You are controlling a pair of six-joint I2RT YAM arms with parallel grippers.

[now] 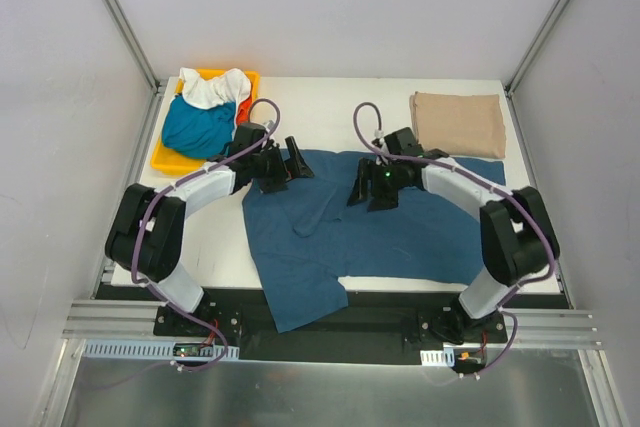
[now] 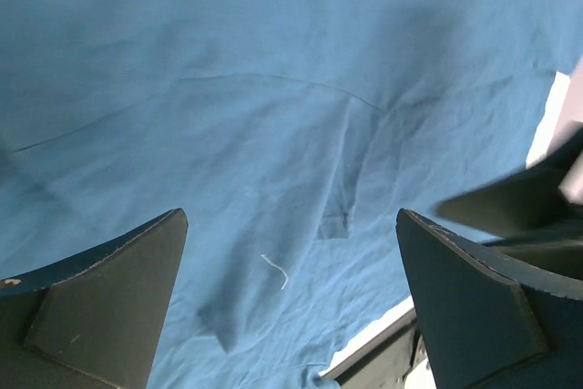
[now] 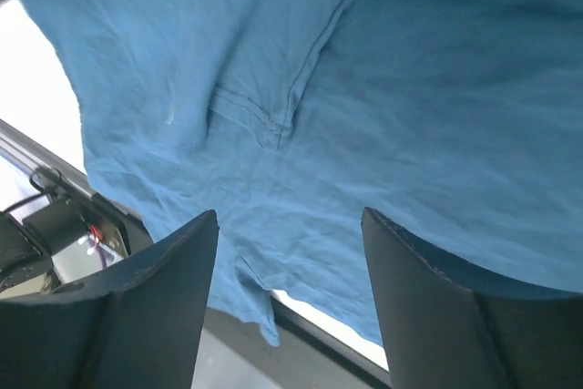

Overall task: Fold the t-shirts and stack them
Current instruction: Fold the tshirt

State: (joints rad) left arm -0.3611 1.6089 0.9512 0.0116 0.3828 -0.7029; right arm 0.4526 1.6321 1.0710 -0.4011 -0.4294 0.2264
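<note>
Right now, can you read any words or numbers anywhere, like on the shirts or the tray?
No words, numbers or signs can be read in any view.
Navy t-shirt: plain, no print.
Beige t-shirt: plain, no print.
Teal t-shirt and white t-shirt in the yellow tray: no print showing.
Little part by the left arm's base: too small to read.

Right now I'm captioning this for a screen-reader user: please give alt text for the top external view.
A dark blue t-shirt lies spread on a table with the left gripper and right gripper open above it. A folded beige t-shirt sits far right; a yellow tray far left holds a teal shirt and a white shirt.
</note>
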